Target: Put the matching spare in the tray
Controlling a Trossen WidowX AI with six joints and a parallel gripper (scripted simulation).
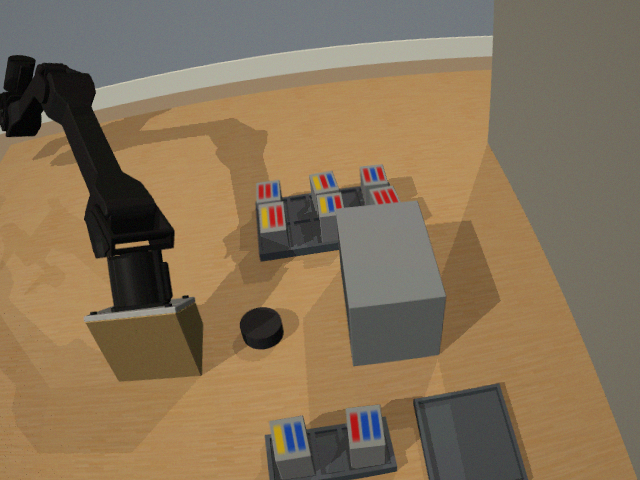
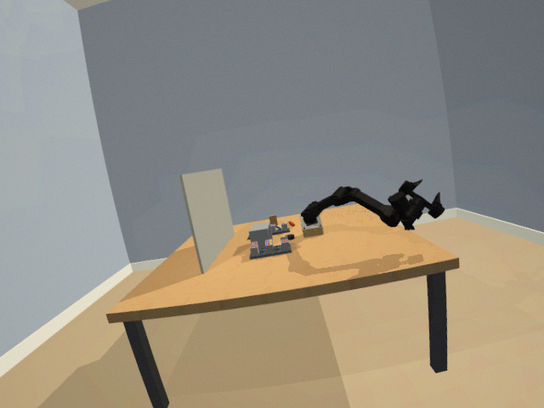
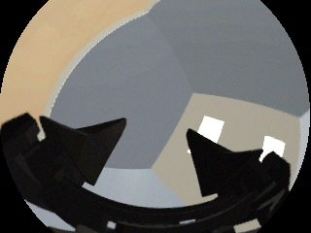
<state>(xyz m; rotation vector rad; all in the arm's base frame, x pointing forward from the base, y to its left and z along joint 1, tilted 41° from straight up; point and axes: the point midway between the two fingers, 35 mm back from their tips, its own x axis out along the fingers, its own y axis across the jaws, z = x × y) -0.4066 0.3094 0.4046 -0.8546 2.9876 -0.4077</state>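
Spares stand in two racks: six visible in the far rack (image 1: 299, 253) (image 2: 269, 253), two in the near rack (image 1: 356, 473) (image 2: 281, 232). One grey box (image 1: 390, 258) (image 2: 259, 230), likely the mounted unit, sits between them; its code is unseen, so guessing could pick wrongly. Crowding could topple neighbours. One tray (image 1: 457, 393) holds none. One gripper (image 2: 429, 186) (image 3: 156, 125) hangs wide, gripping nothing.

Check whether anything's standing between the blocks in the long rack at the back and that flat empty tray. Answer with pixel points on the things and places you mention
Yes: a large grey box (image 1: 391, 253) (image 2: 260, 230) stands between the far rack (image 1: 299, 252) (image 2: 270, 253) and the tray (image 1: 457, 392).
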